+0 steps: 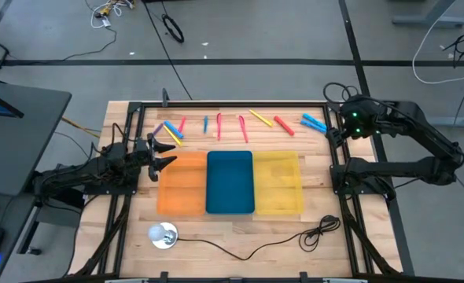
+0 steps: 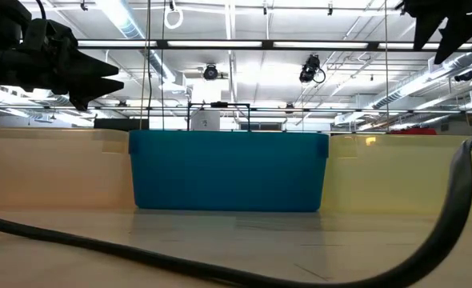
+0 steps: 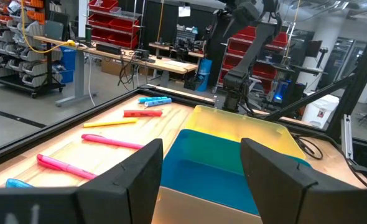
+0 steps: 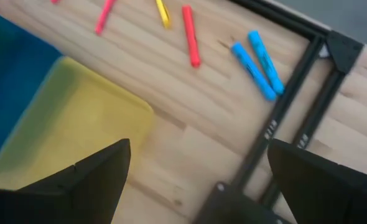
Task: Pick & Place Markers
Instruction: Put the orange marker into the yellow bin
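The markers lie loose in a row on the wood along the table's far edge: a mixed cluster, blue, two pink, yellow, red and two blue. My left gripper hovers open over the orange tray's left far corner, holding nothing; in its wrist view the pink markers lie ahead. My right gripper hangs open above the table's right far corner, near the two blue markers, fingers spread wide.
Three trays sit side by side mid-table: orange, blue and yellow. A black cable and a white round object lie near the table's near edge. Black frame rails run along the table's sides.
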`<action>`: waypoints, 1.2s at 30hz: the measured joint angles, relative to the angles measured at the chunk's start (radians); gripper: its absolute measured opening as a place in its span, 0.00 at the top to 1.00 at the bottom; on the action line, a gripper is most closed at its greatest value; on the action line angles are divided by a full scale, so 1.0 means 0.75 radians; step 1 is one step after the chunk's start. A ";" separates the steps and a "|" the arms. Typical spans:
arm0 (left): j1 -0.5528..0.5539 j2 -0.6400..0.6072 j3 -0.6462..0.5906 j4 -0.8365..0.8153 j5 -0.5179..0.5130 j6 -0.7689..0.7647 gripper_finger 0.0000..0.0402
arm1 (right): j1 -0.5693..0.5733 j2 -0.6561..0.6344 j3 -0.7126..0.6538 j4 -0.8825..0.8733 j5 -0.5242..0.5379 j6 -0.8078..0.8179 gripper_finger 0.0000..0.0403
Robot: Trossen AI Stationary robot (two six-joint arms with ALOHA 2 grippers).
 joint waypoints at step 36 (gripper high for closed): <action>-0.001 0.000 0.000 0.000 0.000 0.001 0.45 | -0.013 0.283 0.009 0.128 -0.099 -0.196 0.06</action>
